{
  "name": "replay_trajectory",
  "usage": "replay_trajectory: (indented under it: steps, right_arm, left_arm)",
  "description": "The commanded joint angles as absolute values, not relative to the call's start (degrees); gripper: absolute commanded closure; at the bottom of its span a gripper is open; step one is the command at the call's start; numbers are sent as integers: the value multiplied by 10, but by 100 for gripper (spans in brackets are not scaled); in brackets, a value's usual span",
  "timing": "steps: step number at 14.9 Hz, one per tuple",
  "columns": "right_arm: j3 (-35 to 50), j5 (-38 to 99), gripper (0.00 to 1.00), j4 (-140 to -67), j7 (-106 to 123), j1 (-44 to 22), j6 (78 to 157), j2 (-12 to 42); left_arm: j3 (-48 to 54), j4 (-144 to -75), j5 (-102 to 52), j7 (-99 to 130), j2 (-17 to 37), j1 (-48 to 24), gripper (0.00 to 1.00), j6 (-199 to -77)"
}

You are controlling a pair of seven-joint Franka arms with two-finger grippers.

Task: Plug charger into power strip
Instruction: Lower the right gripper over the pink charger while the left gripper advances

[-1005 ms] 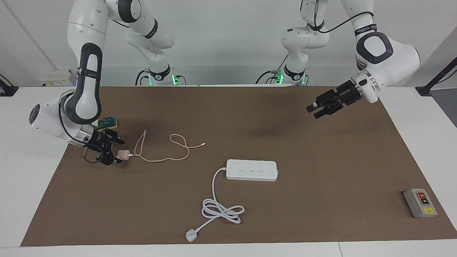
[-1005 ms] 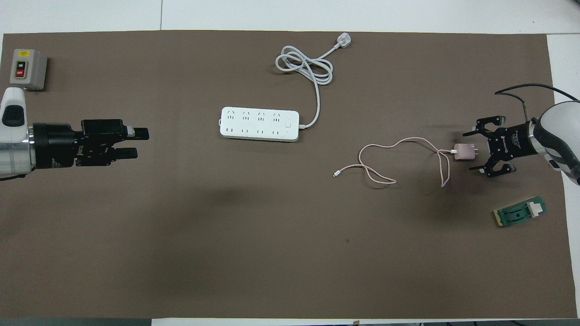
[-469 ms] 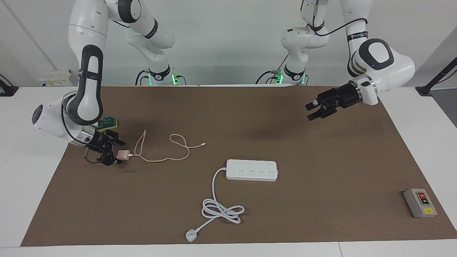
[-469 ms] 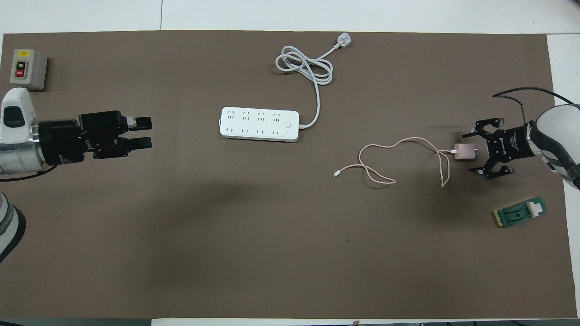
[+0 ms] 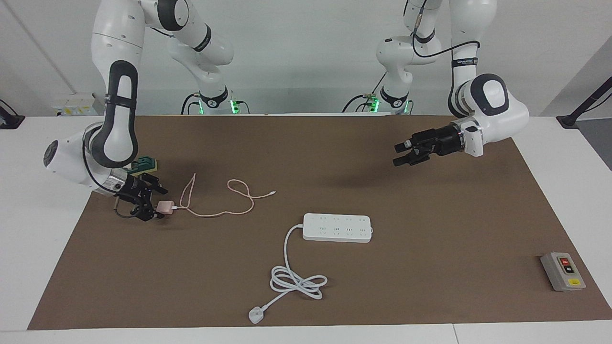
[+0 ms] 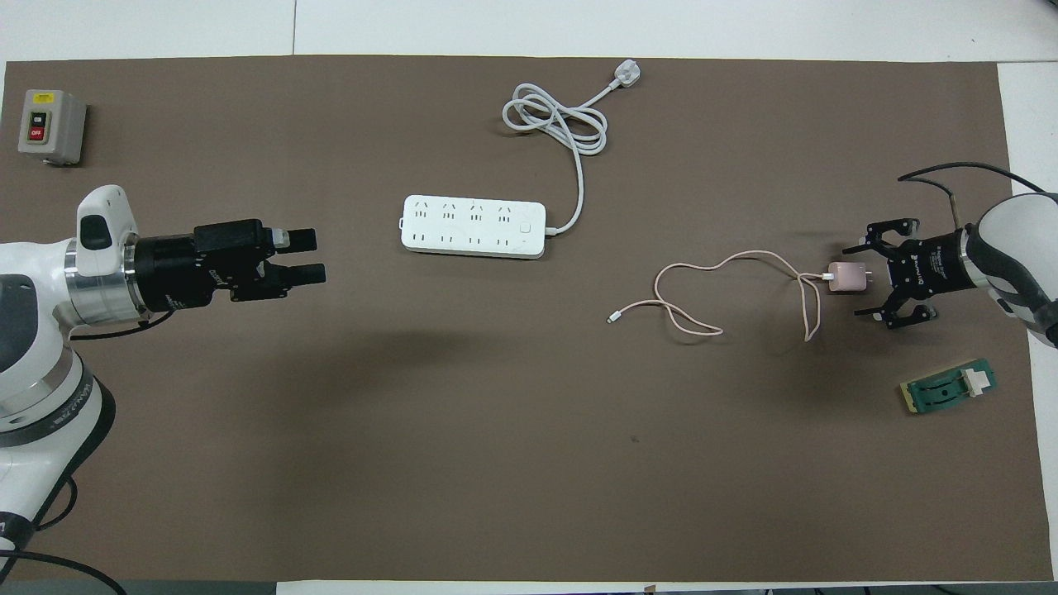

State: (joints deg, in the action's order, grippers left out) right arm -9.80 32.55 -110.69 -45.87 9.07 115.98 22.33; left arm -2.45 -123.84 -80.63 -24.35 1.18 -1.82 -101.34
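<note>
Charger (image 5: pixel 166 207) just beside right hand (image 5: pixel 154 202)

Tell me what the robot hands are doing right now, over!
Right tool open around charger, not gripping. Left tool open, over bare mat. Power strip untouched; nothing in the way.

- I see my right gripper (image 5: pixel 154 206) low at the right arm's end of the surface (image 5: pixel 430 286), jaws spread to either side of the pink charger (image 5: pixel 165 207), which lies on the mat.
- The charger's thin cable (image 5: pixel 224 200) loops toward the middle.
- The power strip (image 5: pixel 337 227) lies farther from the robots, its cord (image 5: pixel 296 279) coiled farther still.
- My left gripper (image 5: pixel 400 155) hangs over bare mat, jaws apart and holding nothing.
- A grey button box (image 5: pixel 562 271) sits at the left arm's end.
</note>
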Motion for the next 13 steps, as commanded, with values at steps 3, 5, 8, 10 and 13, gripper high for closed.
replay_trajectory:
  steps: [3,5,8,10,13]
  right_arm:
    - [-95,340,0,-1123,-425,103,1178,218]
    - [-95,340,16,-1123,-425,103,1179,218]
    - [-94,341,39,-1124,-425,106,1177,217]
    - [-94,341,62,-1123,-425,106,1177,217]
    - [-94,365,86,-1107,-433,98,1175,219]
  left_arm:
    - [-31,-1268,-891,-299,34,-38,0,-977]
    - [-31,-1268,-902,-346,62,-39,0,-963]
    - [-31,-1267,-903,-362,76,-49,0,-950]
    - [-31,-1262,-905,-379,94,-51,0,-933]
    - [-31,-1259,-906,-419,113,-65,0,-920]
